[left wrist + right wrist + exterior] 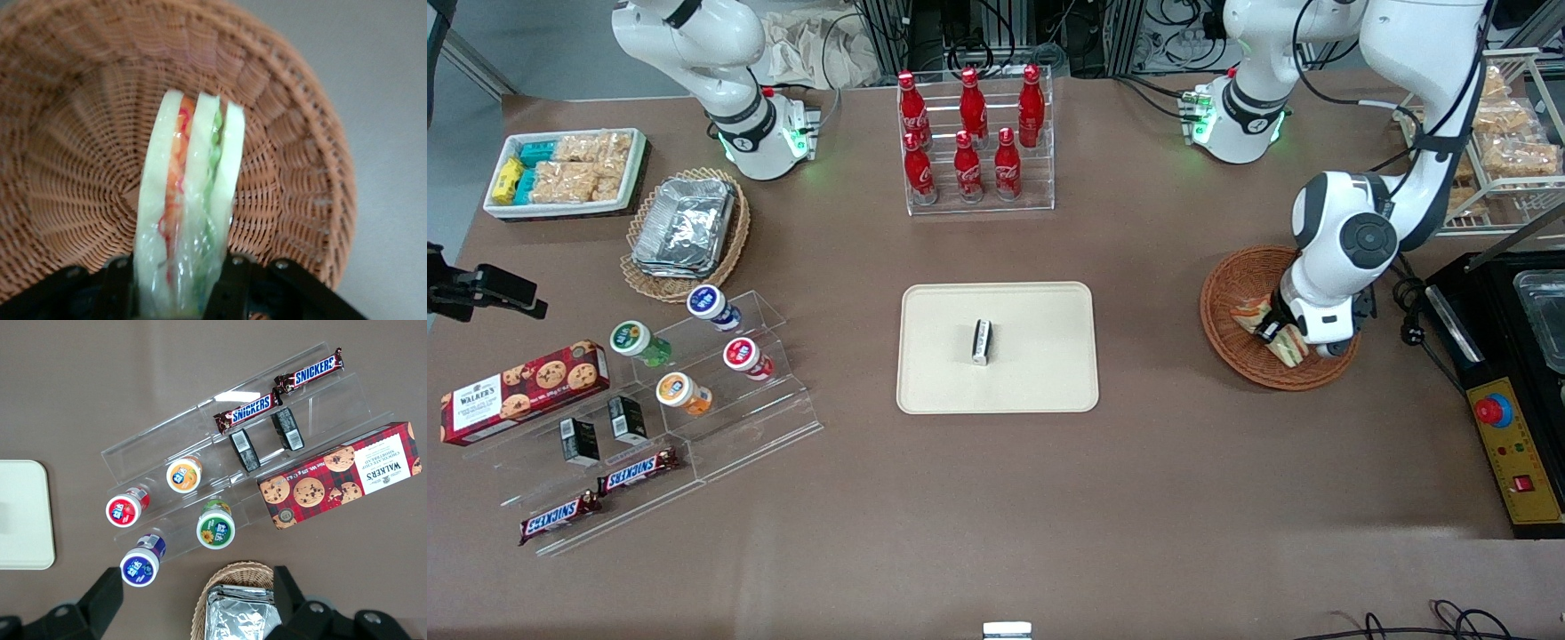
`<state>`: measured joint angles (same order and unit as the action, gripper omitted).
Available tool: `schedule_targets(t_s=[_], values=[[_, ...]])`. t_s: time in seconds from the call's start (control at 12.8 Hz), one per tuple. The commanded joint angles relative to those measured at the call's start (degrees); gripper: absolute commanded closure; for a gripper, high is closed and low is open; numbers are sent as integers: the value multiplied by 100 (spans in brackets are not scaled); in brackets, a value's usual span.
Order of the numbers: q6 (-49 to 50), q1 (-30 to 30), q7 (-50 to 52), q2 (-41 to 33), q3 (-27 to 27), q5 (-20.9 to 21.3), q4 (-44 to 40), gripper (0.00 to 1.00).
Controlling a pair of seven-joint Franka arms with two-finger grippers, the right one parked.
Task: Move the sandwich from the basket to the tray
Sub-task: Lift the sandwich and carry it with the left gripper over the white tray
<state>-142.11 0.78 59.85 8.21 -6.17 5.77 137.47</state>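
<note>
sandwich (190,207): wrapped in clear film, standing on edge inside the basket (1232,347), clamped between the claw's fingers

claw (1288,342): down in the basket, closed on the sandwich, black fingers (117,283) pressed against both bread faces

basket: round brown wicker, sitting on the table (1138,498) toward the working arm's end, well apart from the tray (1040,373)


tray: cream, flat, mid-table, with only a small black-and-white packet (981,341) on it

table: brown cloth, bottle rack (976,142) farther from the front camera than the tray
</note>
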Motion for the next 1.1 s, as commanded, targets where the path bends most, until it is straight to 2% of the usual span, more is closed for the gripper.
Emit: schedule_targets(t_s=[0.0, 0.47, 0.63, 0.78, 1.02], values=[[1181, -60, -114, -425, -155, 108, -666, 100], [3231, -87, -930, -136, -1183, -32, -2828, 100], [3286, -122, -844, 75, -1500, -390, -3252, 100], [3216, -244, -844, 268, -1807, -437, -3411, 100], [2350, -622, -870, 794, -1923, -411, -3350, 100]])
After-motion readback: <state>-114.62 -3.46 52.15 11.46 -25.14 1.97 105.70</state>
